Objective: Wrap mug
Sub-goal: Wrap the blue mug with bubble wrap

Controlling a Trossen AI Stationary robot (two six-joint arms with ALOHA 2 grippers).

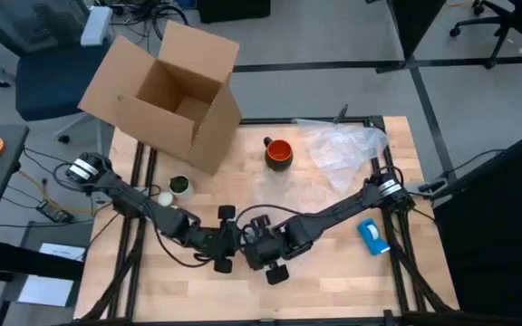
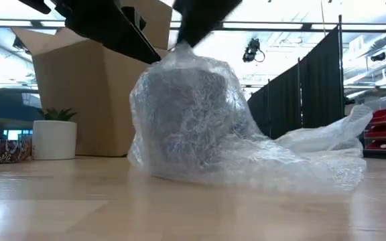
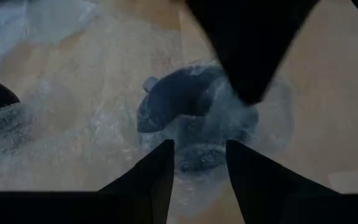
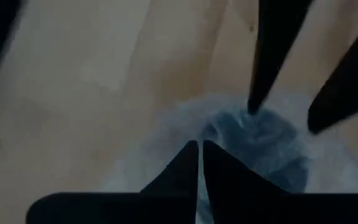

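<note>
The orange-red mug (image 1: 279, 152) stands bare on the table's far middle, next to a loose heap of bubble wrap (image 1: 343, 149). Near the front middle, both grippers meet over a dark round thing bundled in bubble wrap (image 2: 186, 114), which rests on the table; the high view hides it under the arms. My left gripper (image 3: 201, 165) is open, its fingers standing on either side of the bundle's top (image 3: 191, 112). My right gripper (image 4: 199, 163) is shut on the wrap at the bundle's top. My left gripper has one fingertip (image 4: 253, 107) right at the wrap, but I cannot tell whether it touches. My right gripper pinches the gathered wrap at the bundle's peak (image 2: 179, 50) between its two fingers, coming from above and pointing down. The bundle stays on the table, and loose wrap trails off toward the table's right (image 2: 313, 154).
An open cardboard box (image 1: 166, 95) lies tilted at the far left. A small white plant pot (image 1: 179, 187) stands in front of it. A blue tape roll (image 1: 372, 235) lies at the right near my right arm.
</note>
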